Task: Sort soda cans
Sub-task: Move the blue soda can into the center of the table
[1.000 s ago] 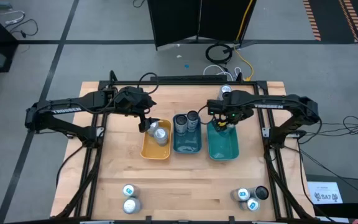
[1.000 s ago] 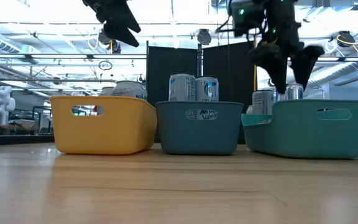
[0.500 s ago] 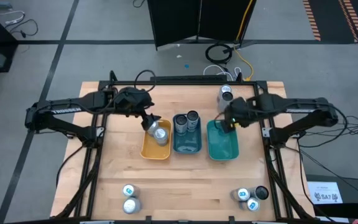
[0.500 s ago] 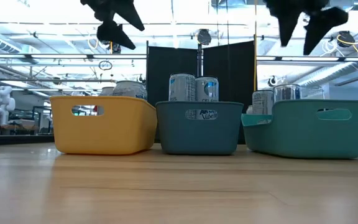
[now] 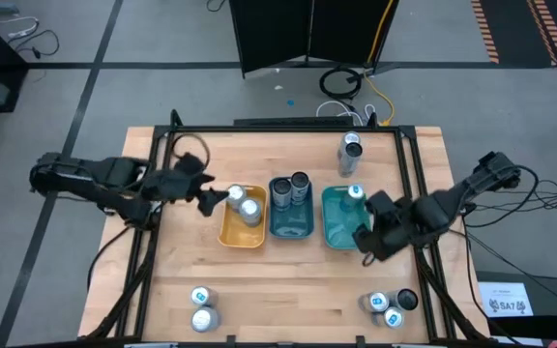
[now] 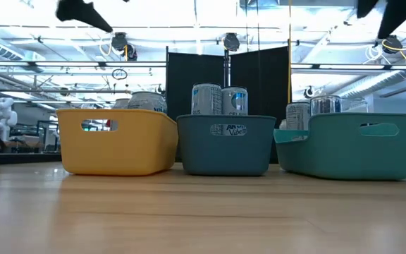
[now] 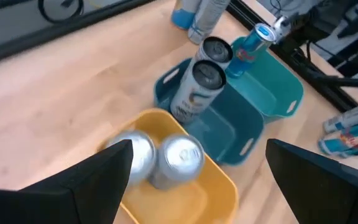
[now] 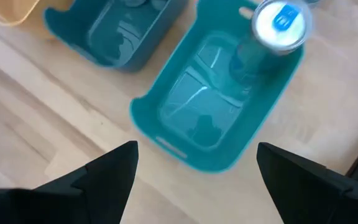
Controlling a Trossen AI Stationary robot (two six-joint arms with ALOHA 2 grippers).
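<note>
Reaching next for the loose soda cans [image 5: 387,307] at the worktop's [image 5: 298,280] near edge would suit the right gripper [image 5: 368,242], fingers spread wide and empty beside the light teal tray [image 5: 345,235]. Left gripper [image 5: 208,200], likewise open and empty, hovers by the yellow tray [image 5: 243,238]. Labels on cans already in trays are hard to read.

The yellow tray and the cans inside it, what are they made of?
The yellow tray looks like moulded plastic: smooth, even colour, rounded rim, with a cut-out handle in the low view. The two cans in it look like shiny metal, probably aluminium, with silvery reflective tops.
</note>
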